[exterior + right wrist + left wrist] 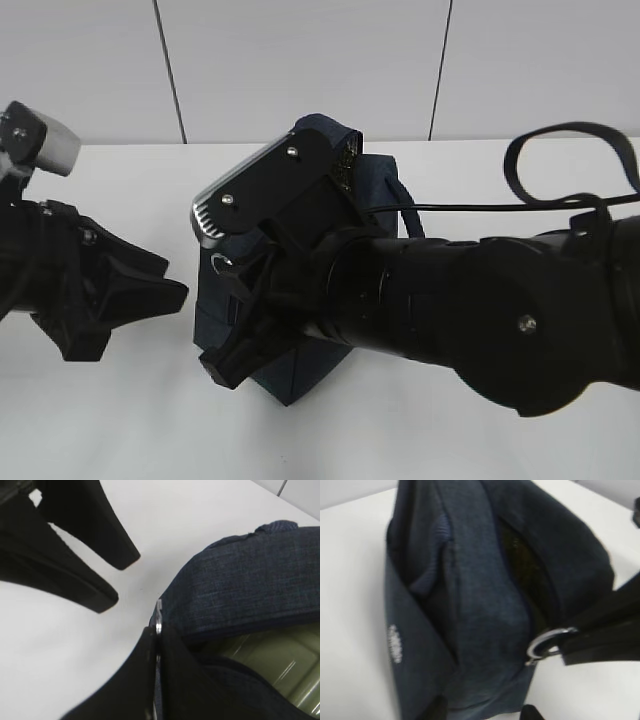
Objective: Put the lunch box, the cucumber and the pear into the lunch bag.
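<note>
The navy lunch bag (pixel 300 360) stands mid-table with its top zip partly open. My right gripper (pixel 157 630) reaches across it and is shut on the zip's metal ring pull (pixel 546 642) at the bag's left end. A pale green surface, which looks like the lunch box (pixel 272 662) lid, shows inside the opening. My left gripper (pixel 175 290) sits just left of the bag, open; its fingertips (pixel 114 599) stand apart and clear of the fabric. The cucumber and the pear are hidden or out of view.
The white table (pixel 120 420) runs back to a grey panelled wall (pixel 300 60). The right arm's bulk and its cable (pixel 560 150) cover the bag's right side. A padded handle (pixel 277 527) lies along the bag's top.
</note>
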Available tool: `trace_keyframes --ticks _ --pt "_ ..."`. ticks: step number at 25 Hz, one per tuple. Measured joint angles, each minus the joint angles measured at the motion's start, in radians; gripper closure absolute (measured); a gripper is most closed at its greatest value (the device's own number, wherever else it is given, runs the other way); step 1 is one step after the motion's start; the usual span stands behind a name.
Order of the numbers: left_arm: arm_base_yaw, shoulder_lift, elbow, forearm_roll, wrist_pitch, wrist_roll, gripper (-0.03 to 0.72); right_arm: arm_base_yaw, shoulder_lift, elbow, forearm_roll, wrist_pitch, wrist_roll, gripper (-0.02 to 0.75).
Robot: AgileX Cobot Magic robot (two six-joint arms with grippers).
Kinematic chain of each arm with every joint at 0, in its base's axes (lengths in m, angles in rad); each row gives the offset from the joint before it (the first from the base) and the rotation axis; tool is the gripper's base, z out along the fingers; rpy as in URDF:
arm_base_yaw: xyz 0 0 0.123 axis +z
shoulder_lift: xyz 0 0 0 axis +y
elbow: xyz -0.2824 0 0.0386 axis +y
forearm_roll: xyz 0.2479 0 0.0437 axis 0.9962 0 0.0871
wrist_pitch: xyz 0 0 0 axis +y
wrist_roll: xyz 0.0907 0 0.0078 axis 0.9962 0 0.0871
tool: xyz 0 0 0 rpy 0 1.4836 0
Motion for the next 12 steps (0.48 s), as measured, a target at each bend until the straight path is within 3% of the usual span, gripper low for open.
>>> trace_keyframes --ticks 6,12 --pt "0.015 0.111 0.000 -0.067 0.056 0.159 0.412 0.000 -0.002 0.000 0.007 0.000 -0.002 0.738" --pt "0.015 0.159 -0.002 -0.198 0.056 0.300 0.412 0.000 -0.004 0.000 0.028 0.002 -0.004 0.738"
